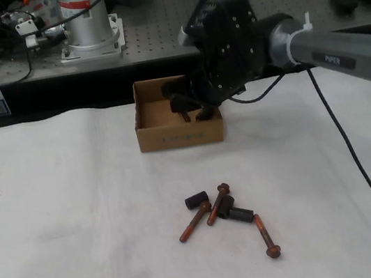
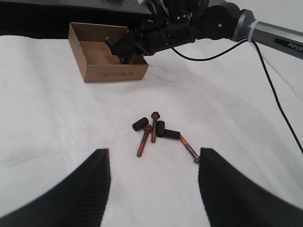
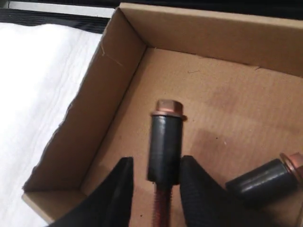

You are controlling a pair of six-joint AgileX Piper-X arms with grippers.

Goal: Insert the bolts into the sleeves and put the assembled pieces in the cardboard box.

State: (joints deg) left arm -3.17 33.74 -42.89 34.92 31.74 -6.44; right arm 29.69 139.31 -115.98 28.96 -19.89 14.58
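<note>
The cardboard box (image 1: 180, 138) stands at the back of the white cloth. My right gripper (image 3: 156, 191) hangs inside it, fingers slightly open around an assembled piece (image 3: 164, 146), a copper bolt in a black sleeve. A strip of cardboard shows between one finger and the sleeve. A second assembled piece (image 3: 265, 177) lies on the box floor beside it. In the middle of the cloth lies a pile of three loose bolts (image 1: 195, 222) and three black sleeves (image 1: 196, 199). My left gripper (image 2: 154, 152) is open above the near cloth, short of the pile (image 2: 158, 131).
A black cable (image 1: 354, 154) runs from the right arm (image 1: 341, 51) across the cloth's right side. Behind the cloth is a perforated bench with a metal post (image 1: 85, 17) and wiring. Bare cloth (image 1: 65, 228) stretches to the left and front.
</note>
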